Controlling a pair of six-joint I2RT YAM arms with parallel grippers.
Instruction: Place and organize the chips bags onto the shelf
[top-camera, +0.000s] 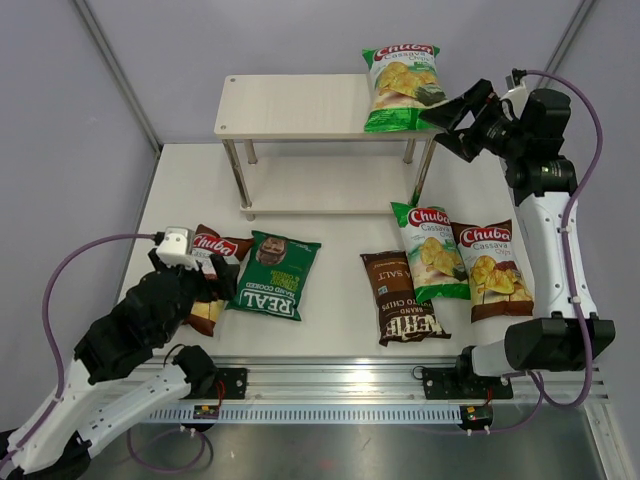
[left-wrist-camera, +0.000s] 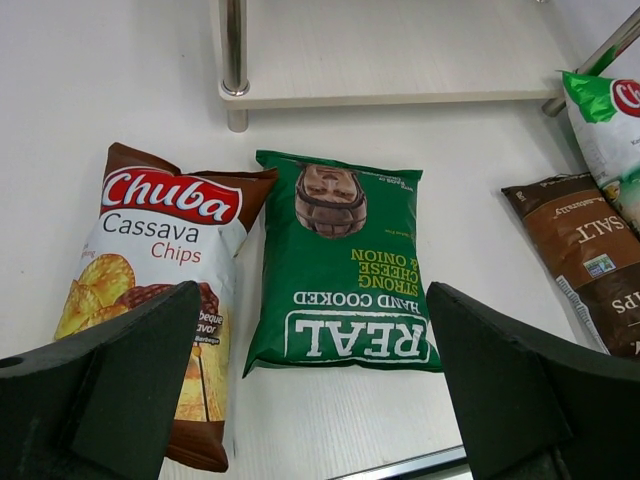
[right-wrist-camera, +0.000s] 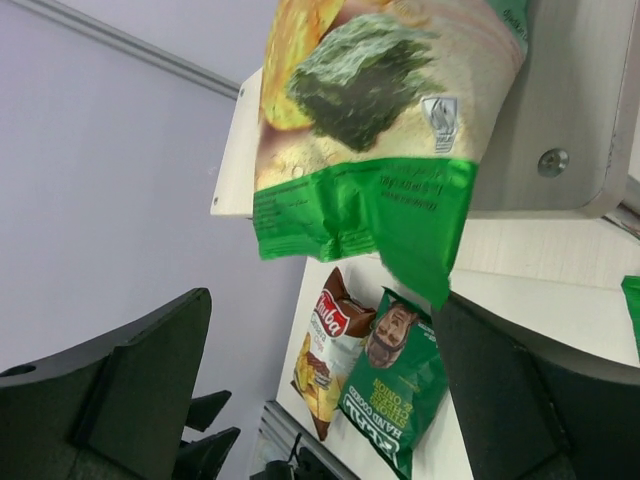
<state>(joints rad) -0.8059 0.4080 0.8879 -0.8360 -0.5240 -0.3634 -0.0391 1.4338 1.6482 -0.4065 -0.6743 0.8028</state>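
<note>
White tabletop (top-camera: 335, 312); light-green Chuba bag (top-camera: 402, 88) atop shelf (top-camera: 290, 105)

From above, my left arm (top-camera: 140, 320) hides the middle of the brown-and-white Chuba bag (top-camera: 215, 248). My left wrist view cuts off the Kettle bag (left-wrist-camera: 585, 250) and a light-green Chuba bag (left-wrist-camera: 610, 130) at right; my right wrist view crops the shelf-top bag (right-wrist-camera: 380, 120).

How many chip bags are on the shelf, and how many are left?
One done: a light-green Chuba bag lies on top of the shelf. Nothing is in hand: right gripper and left gripper are open. Five wait on the table: REAL bag, Kettle bag, second light-green Chuba, left brown Chuba, right brown Chuba.
</note>
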